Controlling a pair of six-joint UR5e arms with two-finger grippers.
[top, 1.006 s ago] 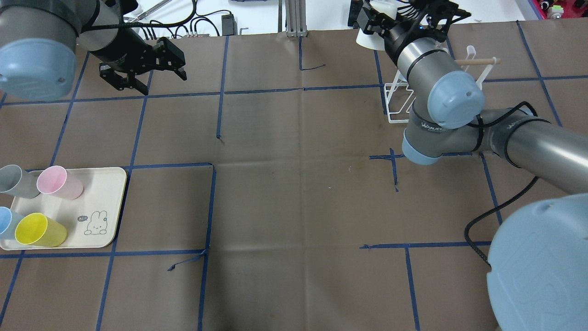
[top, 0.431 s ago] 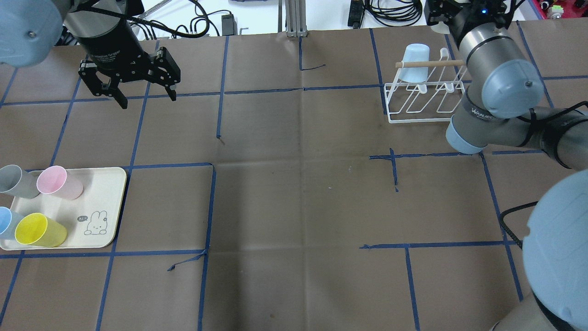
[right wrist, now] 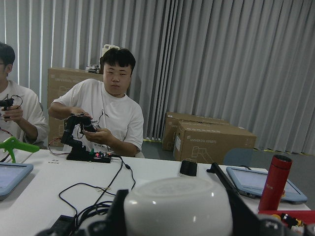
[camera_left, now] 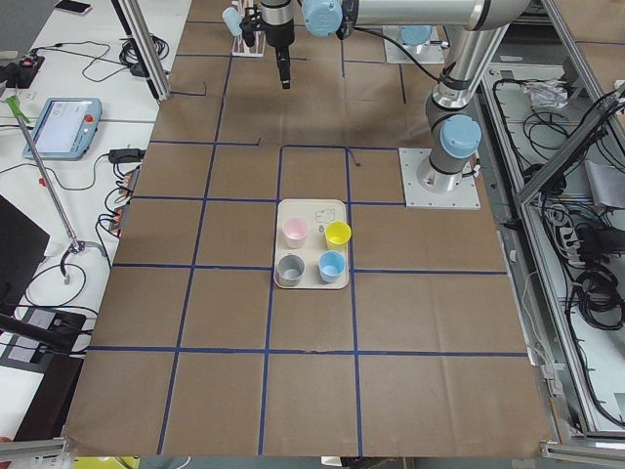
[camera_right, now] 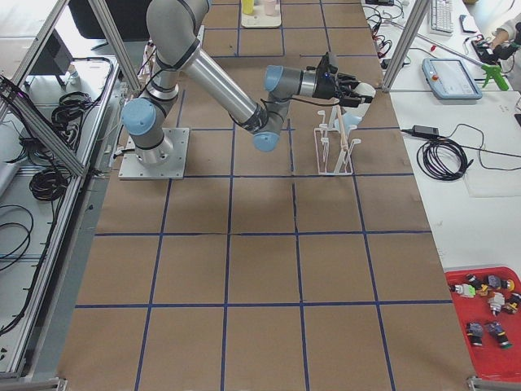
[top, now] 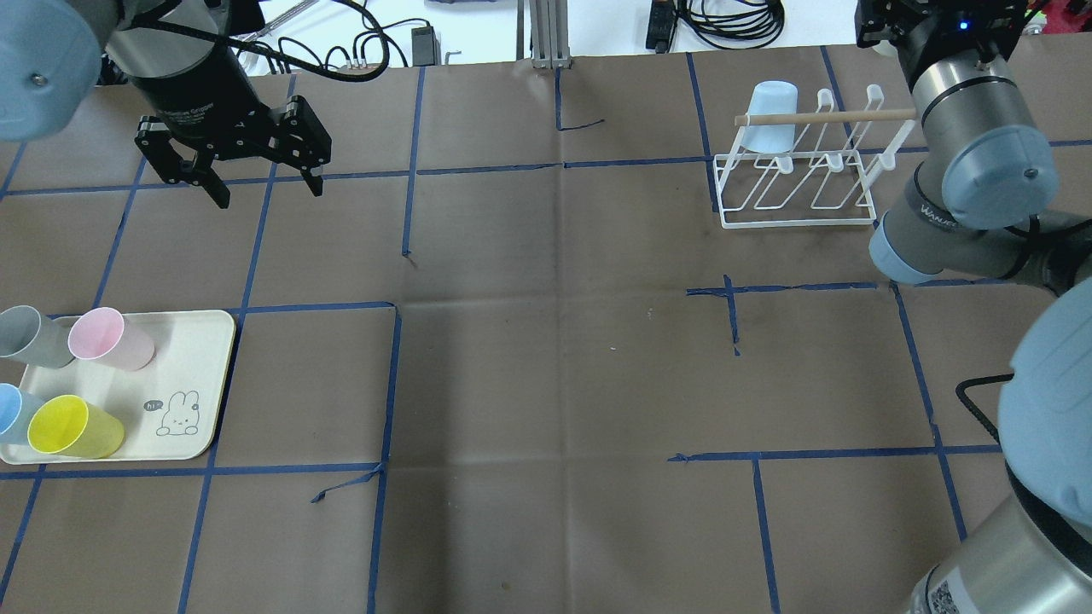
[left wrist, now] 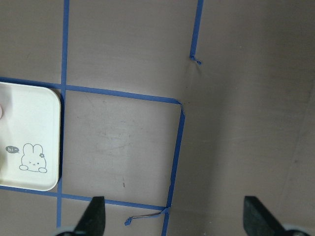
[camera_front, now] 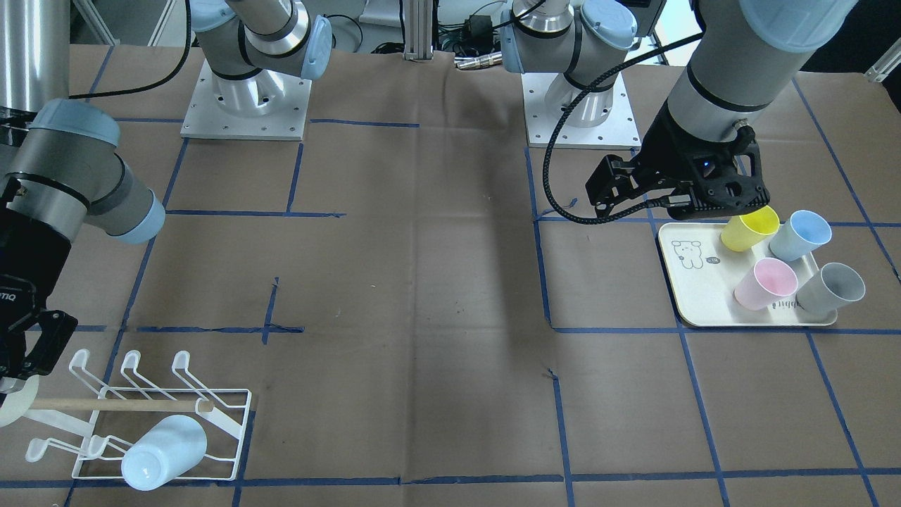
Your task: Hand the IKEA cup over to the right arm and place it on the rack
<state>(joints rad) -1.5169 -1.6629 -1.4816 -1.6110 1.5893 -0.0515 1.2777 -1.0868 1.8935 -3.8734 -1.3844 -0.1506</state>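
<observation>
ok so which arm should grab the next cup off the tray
Left. The left gripper is open and far nearer the tray; the right gripper is away by the rack, shut on a white cup.

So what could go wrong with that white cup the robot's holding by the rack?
The right gripper holds the white cup near the end of the wooden dowel of the rack, so it might knock the dowel or shove the rack. A pale blue cup already sits on one corner prong; lowering there would bump it.
</observation>
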